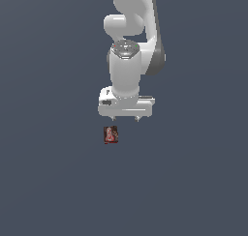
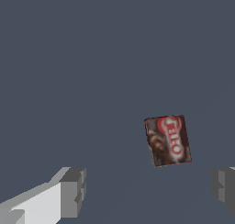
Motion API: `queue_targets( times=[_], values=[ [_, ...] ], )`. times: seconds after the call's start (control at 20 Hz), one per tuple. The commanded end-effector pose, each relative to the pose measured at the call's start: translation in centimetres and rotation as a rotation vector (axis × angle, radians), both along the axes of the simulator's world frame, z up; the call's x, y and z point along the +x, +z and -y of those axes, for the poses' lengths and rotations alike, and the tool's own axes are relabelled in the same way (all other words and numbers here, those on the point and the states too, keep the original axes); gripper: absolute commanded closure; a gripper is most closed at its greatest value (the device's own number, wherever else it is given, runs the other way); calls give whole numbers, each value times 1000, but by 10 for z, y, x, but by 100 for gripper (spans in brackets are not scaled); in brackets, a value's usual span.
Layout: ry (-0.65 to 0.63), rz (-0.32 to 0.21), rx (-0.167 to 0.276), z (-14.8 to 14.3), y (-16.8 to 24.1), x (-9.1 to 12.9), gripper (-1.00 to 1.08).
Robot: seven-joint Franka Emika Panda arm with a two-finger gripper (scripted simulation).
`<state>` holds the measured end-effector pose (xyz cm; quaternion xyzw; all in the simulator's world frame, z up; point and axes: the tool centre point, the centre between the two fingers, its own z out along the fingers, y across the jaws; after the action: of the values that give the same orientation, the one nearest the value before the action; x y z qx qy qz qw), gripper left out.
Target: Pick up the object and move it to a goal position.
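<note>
The object is a tiny dark-red box with a pinkish-white printed picture, lying flat on the grey surface. It also shows in the wrist view, a little tilted, with red lettering on its face. My gripper hangs above the surface, just behind the box and slightly toward the exterior view's right. It is open and empty. In the wrist view the gripper has its two grey fingertips far apart, and the box lies ahead of the gap, nearer one finger.
A plain dark grey surface fills both views. The white arm rises above the gripper at the top of the exterior view.
</note>
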<state>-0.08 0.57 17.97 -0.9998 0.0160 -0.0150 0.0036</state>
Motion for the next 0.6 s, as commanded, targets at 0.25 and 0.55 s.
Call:
queue_targets(
  times=[0.25, 0.55],
  values=[
    [35, -9, -4, 22, -34, -1, -92],
    [86, -21, -8, 53, -81, -7, -92]
  ],
)
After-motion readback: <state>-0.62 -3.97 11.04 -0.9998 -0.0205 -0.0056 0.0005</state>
